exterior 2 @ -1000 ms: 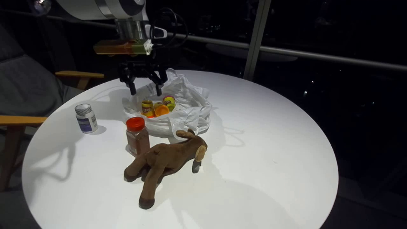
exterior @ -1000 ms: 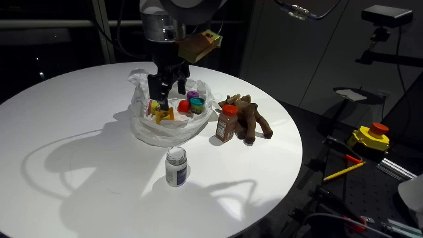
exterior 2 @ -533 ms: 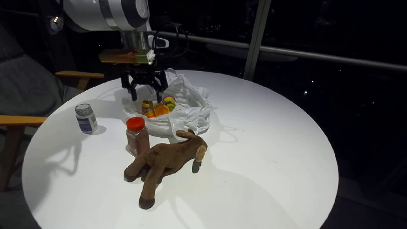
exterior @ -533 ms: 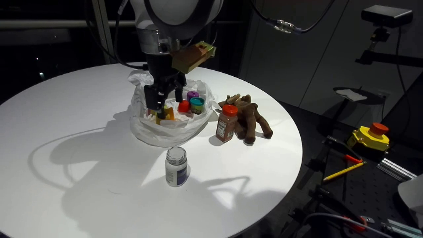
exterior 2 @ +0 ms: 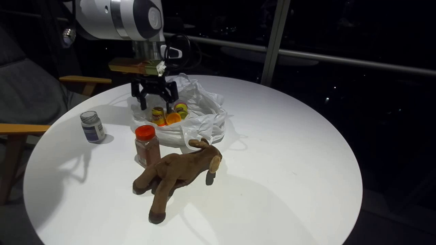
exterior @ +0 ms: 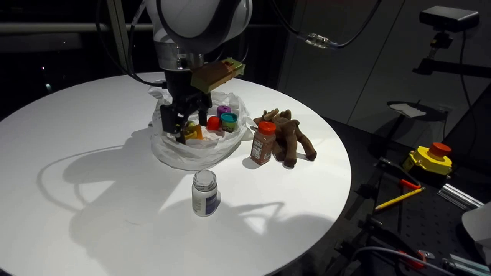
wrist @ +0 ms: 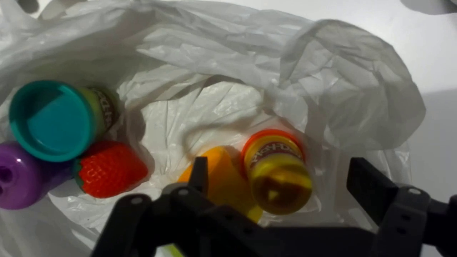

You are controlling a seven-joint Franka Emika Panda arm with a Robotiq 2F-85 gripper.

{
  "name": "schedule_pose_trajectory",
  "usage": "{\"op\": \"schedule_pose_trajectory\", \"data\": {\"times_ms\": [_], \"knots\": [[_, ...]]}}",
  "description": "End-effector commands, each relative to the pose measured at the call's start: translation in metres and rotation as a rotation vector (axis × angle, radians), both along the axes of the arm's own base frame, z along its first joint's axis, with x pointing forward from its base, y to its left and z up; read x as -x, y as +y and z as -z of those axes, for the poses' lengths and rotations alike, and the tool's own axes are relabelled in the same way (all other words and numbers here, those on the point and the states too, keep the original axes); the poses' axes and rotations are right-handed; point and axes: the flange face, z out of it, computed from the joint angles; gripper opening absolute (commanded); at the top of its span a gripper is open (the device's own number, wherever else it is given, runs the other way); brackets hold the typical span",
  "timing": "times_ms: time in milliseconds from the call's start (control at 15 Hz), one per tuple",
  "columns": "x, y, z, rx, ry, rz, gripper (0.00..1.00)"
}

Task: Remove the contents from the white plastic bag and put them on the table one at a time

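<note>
Hovering with jaws spread wide, gripping nothing, at the open mouth of the white plastic bag [exterior 2: 204,131] on the bench [exterior 2: 289,153], to either side of a yellow tub [wrist: 280,176] in the wrist view; cannot tell about contact with the orange toy [wrist: 228,178] beside it. Farther across inside the bag, can see a red strawberry [wrist: 110,169], purple toy [wrist: 26,180] and teal-lidded tub [wrist: 59,119] close together. Outside, can see an upright red-capped bottle [exterior 2: 147,148], a brown plush animal [exterior 2: 184,166] lying just beside it, and a white bottle [exterior 2: 92,128] standing apart.

I note the round white tabletop [exterior: 161,203] brightly lit amid darkness, crossed by broad grey shadows [exterior: 92,168]; my wrist feed renders the black gripper fingers [wrist: 371,191] soft (purple round plastic toy [wrist: 19,182]: small glint).
</note>
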Motion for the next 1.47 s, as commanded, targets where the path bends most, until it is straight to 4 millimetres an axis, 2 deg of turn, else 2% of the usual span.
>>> {"op": "schedule_pose_trajectory", "data": {"times_ms": [0,67,200,267,400,667,733,867,1000,1267,1400], "knots": [[-0.013,0.005,0.003,-0.016,-0.007,0.025,0.96],[-0.014,0.005,0.005,-0.017,-0.007,0.027,0.76],[-0.017,0.005,0.006,-0.016,-0.012,0.034,0.71],[-0.019,0.005,0.005,-0.017,-0.016,0.037,0.64],[-0.021,0.005,0.004,-0.019,-0.023,0.041,0.44],[-0.023,0.006,0.006,-0.016,-0.025,0.044,0.12],[-0.023,0.006,0.006,-0.014,-0.026,0.045,0.17],[-0.022,0.004,-0.001,-0.007,-0.028,0.056,0.17],[-0.02,-0.001,-0.02,0.027,-0.039,0.103,0.17],[-0.013,-0.011,-0.071,0.038,-0.085,0.179,0.17],[-0.005,-0.014,-0.103,0.031,-0.1,0.204,0.16]]}}
